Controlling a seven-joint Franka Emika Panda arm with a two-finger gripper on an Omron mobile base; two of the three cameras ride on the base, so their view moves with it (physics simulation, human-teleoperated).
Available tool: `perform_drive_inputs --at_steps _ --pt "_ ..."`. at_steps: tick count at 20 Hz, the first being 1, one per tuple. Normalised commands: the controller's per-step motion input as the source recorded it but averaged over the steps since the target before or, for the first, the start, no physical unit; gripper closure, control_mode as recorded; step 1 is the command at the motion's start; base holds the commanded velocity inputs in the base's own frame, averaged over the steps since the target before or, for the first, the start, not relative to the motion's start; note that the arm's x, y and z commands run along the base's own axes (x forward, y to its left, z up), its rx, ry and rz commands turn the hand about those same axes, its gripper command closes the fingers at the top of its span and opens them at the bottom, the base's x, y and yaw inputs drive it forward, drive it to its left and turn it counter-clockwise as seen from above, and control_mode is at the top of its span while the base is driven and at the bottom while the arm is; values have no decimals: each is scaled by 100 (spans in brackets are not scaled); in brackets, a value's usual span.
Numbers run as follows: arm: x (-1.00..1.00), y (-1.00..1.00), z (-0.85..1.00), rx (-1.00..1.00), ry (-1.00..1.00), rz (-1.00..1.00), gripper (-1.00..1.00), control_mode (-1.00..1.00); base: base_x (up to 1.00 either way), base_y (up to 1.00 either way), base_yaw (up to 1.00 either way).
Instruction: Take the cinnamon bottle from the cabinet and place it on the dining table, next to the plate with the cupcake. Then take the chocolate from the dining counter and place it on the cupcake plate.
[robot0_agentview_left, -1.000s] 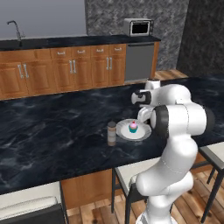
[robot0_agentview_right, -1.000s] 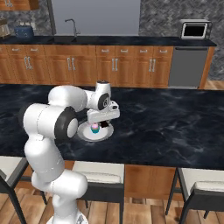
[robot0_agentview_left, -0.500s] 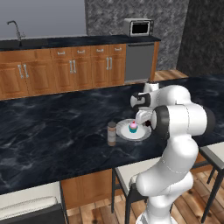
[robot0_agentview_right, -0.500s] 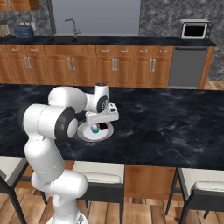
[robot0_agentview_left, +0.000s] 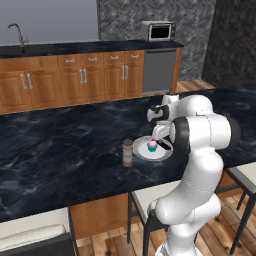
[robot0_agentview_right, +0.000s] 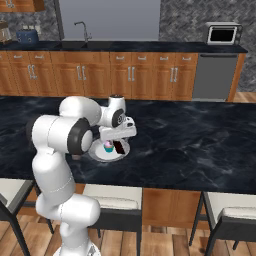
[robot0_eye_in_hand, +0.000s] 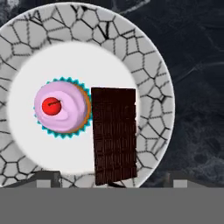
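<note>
Your gripper (robot0_eye_in_hand: 109, 177) hangs directly over the plate (robot0_eye_in_hand: 151, 57), jaws spread with nothing between them, so the chocolate (robot0_eye_in_hand: 114, 133) looks freshly let go. The bar lies tilted on the plate at three o'clock from the cupcake (robot0_eye_in_hand: 62, 108), touching its wrapper, its lower end reaching the crackled rim. It is a thin dark brown slab scored into small squares. The cinnamon bottle (robot0_agentview_left: 128, 152) stands upright on the dining table (robot0_agentview_left: 60, 150), just beside the plate at nine o'clock.
</note>
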Motion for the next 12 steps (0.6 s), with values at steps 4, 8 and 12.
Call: perform_drive_inputs --at_steps 4,8,12 --pt "-27 0 74 0 0 -3 -100 -100 0 0 0" --pt "-71 7 82 -2 -8 -2 -100 -100 0 0 0" --pt "-74 -21 36 -6 -26 -2 -100 -100 0 0 0"
